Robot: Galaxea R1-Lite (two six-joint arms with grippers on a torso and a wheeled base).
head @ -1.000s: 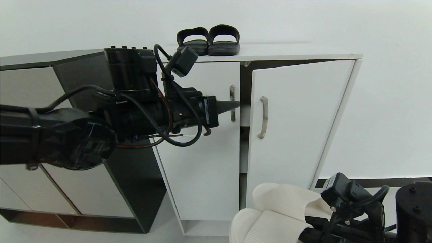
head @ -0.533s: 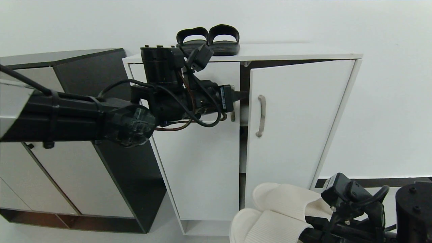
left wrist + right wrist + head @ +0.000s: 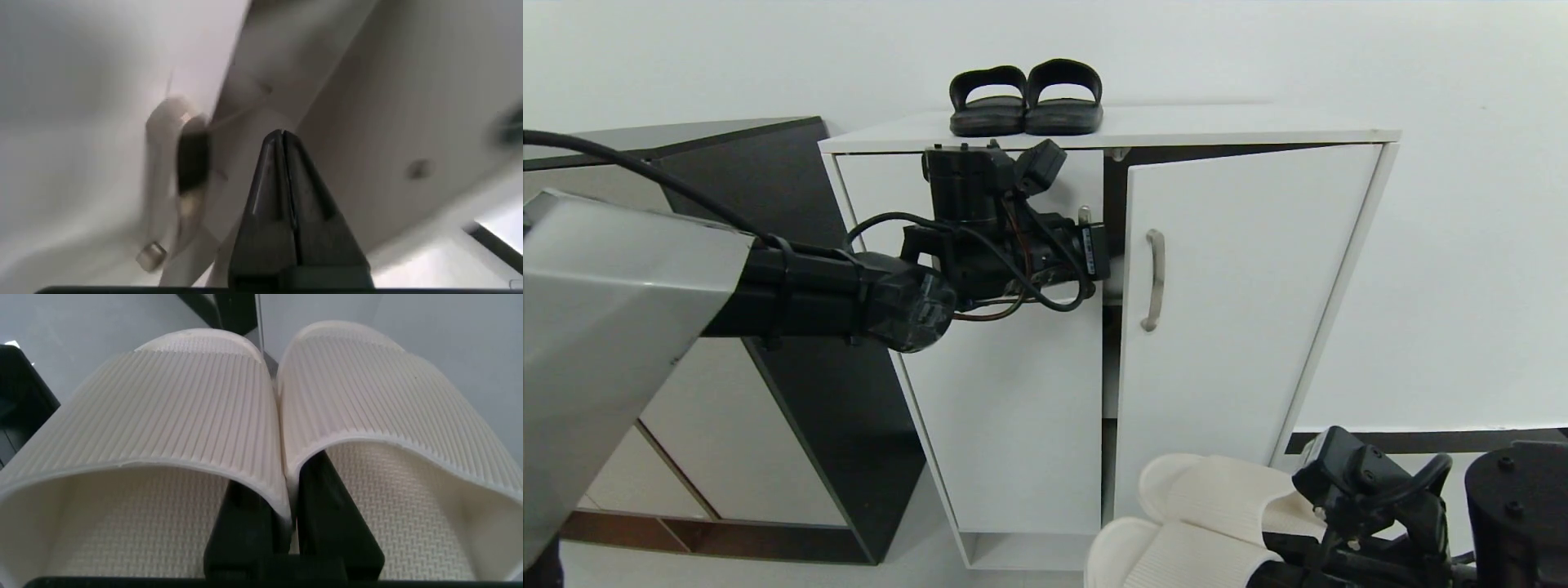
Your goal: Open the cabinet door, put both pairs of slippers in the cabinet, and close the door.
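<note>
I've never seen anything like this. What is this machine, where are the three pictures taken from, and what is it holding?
It is a robot with two arms. The wide picture comes from a camera on its head; the other two come from cameras on its wrists. The left hand, fingers together, is at the gap between the doors of the white cabinet; its right door stands ajar. The right hand is clamped on a pair of white slippers. A pair of black slippers sits on the cabinet's top.
</note>
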